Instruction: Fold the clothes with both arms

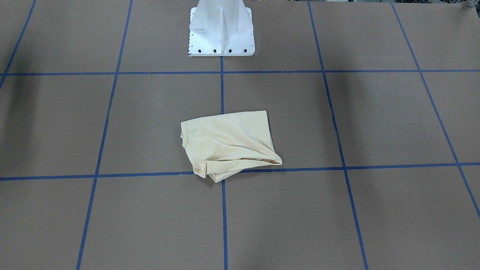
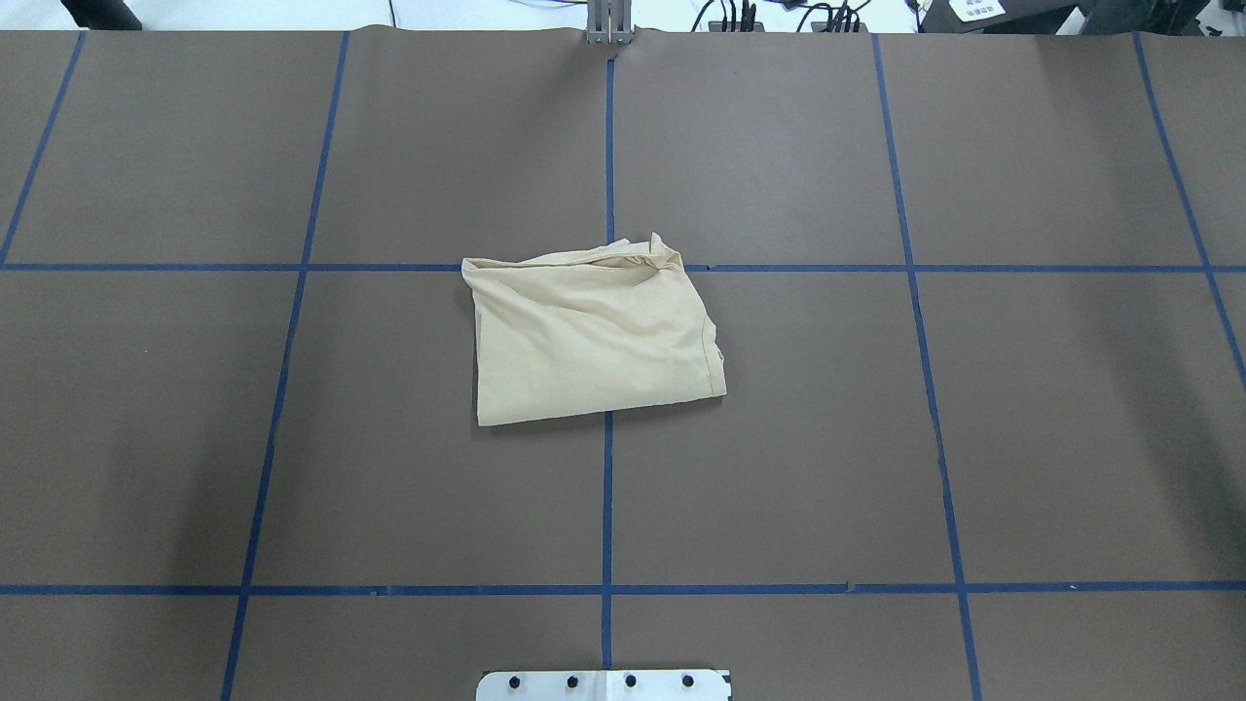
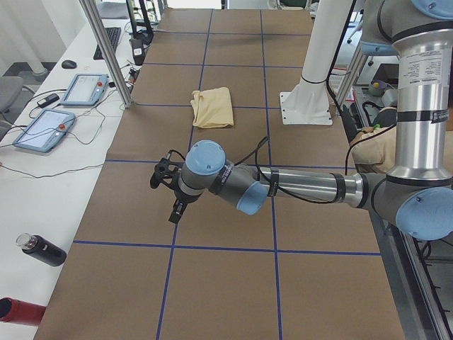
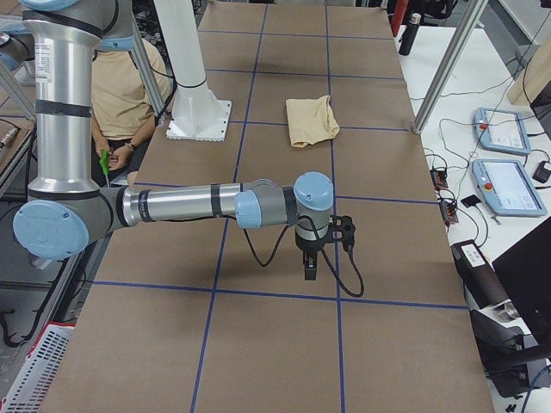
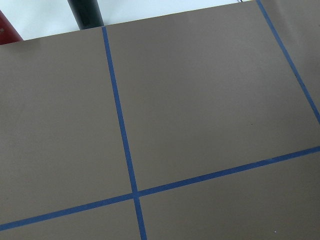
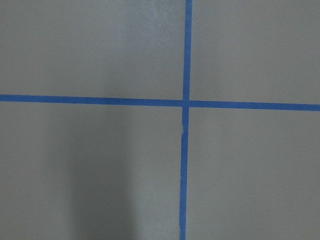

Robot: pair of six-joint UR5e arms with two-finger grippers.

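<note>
The left gripper (image 3: 175,210) hangs fingers-down over the bare brown table (image 3: 226,283). Jaws apart or together? From this side view I cannot tell. The right gripper (image 4: 309,267) hangs at the far end, and I cannot tell there either. The left arm (image 3: 304,188) and right arm (image 4: 172,205) both stretch out low and level, well apart from the cloth. The T-shirt (image 2: 594,336) lies folded in a rough rectangle at table centre, across the blue tape (image 2: 606,506). Seen from overhead, its bunched edge is at 12 o'clock and the white pedestal (image 2: 604,684) at its 6.
</note>
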